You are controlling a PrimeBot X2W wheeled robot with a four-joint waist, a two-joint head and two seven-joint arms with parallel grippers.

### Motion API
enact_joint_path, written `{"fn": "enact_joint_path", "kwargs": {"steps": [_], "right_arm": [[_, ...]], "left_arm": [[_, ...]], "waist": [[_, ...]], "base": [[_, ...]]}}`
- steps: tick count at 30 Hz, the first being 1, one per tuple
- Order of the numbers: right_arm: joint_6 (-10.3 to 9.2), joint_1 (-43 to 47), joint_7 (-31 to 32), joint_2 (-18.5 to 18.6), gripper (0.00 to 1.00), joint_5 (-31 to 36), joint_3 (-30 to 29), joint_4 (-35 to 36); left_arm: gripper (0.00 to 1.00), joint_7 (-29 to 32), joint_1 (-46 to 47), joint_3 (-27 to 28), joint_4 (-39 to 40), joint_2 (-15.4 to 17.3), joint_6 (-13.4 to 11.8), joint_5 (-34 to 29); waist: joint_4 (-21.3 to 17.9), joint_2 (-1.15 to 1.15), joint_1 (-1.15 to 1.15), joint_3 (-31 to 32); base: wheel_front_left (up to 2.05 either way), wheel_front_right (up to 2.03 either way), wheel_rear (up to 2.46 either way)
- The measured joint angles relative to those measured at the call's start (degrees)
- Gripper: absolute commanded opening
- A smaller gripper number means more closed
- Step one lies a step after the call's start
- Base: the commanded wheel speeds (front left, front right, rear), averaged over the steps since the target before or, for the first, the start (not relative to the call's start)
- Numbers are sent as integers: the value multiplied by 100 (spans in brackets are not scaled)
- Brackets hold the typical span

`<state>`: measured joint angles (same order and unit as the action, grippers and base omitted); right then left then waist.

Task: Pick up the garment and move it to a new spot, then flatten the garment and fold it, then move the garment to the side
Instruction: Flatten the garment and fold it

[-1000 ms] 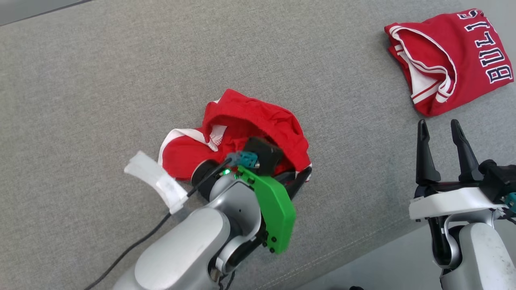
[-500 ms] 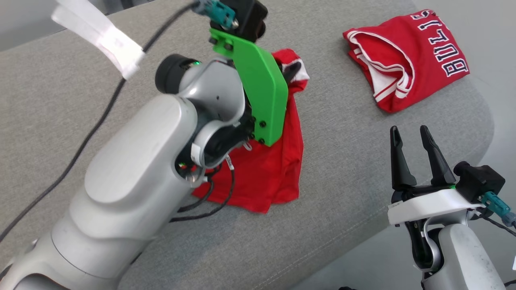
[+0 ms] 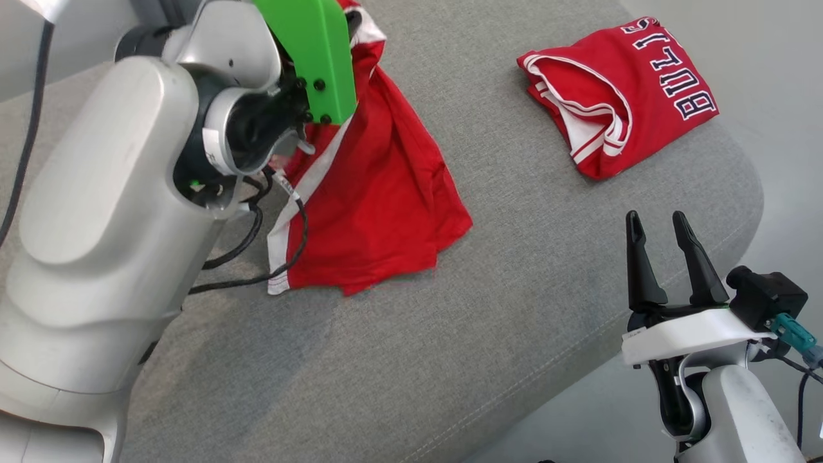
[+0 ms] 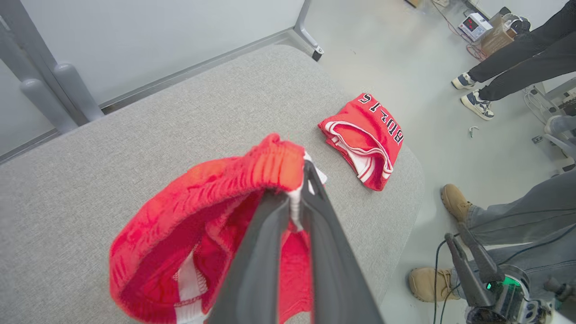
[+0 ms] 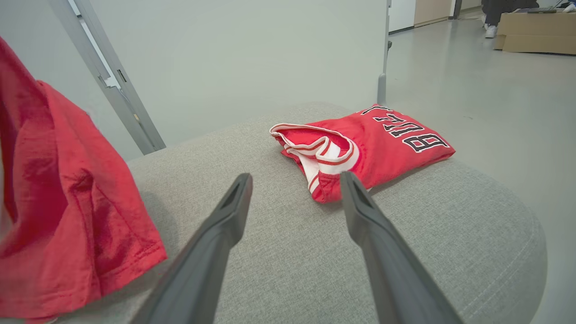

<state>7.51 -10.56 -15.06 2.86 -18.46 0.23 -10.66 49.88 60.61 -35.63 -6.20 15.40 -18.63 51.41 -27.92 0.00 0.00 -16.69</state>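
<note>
While the garment (image 3: 379, 193) hangs from our left gripper (image 4: 294, 189): we judge that we are in the first step, the pick-up and the carry to a new spot.
Garment: red cloth with white trim, held up at about 11 o'clock in the head view. Its lower hem is close to the grey cushion (image 3: 450, 360), and we cannot tell if it touches.
Left gripper: the fingers are pressed together on the ribbed band of the garment.
Right gripper (image 3: 657, 225): at about 4 o'clock, fingers wide apart, nothing between them.
Folded jersey (image 3: 617, 96): at about 1 o'clock, lying on the cushion, well apart from the garment.
Next move: we think it calls for carrying the garment to a bare part of the cushion, away from the folded jersey, and lowering it slowly.
After that: we expect to need the right gripper on a second edge, because the cloth is bunched and must be spread flat.
</note>
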Motion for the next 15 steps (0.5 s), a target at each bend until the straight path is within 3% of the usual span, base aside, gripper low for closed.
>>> {"fn": "enact_joint_path", "kwargs": {"steps": [5, 10, 15], "right_arm": [[0, -5, 0, 2, 100, 71, -73, -8], [0, -95, 0, -2, 100, 96, 49, 2], [0, -126, 0, -1, 100, 147, 53, -25]], "left_arm": [[0, 57, 257, 77, 165, -163, -43, 135], [0, -219, 192, 523, 357, -721, -561, 481], [0, -559, 261, 587, 534, -1083, -834, 553]], "waist": [[171, 0, 0, 53], [396, 0, 0, 85], [558, 0, 0, 99]], "base": [[0, 0, 0], [0, 0, 0], [0, 0, 0]]}}
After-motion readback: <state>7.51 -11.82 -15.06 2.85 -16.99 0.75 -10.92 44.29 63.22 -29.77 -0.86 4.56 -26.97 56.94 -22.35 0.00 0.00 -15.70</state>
